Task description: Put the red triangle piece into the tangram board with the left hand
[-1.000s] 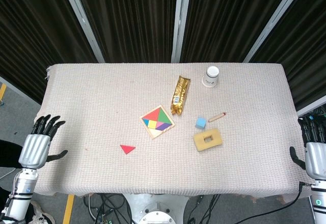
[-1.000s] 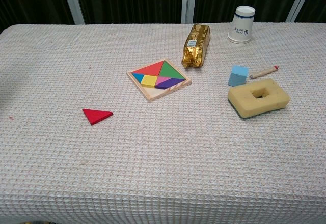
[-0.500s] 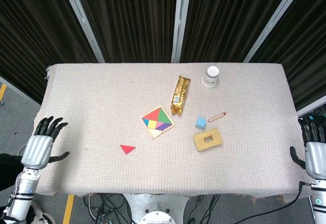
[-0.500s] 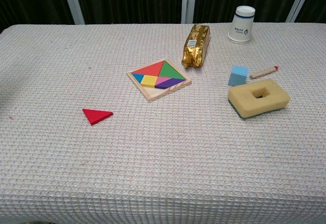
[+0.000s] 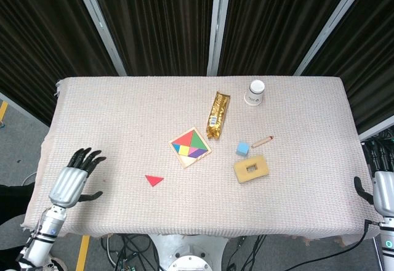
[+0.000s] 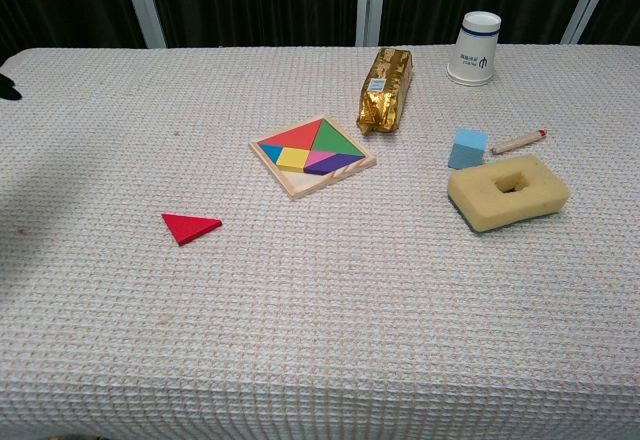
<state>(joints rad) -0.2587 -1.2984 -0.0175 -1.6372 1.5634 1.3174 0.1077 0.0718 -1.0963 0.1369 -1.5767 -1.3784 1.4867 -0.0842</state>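
Your left hand [image 5: 72, 181] has moved inward over table edge, fingers spread, holding nothing. Red triangle piece [image 5: 154, 180] flat on cloth, well apart from hand, near tangram board [image 5: 190, 147]. Keep reaching. Right hand [image 5: 381, 188] idle, empty.

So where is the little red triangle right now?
In the head view the red triangle lies flat on the table's left half, just below-left of the tangram board, apart from the left hand.
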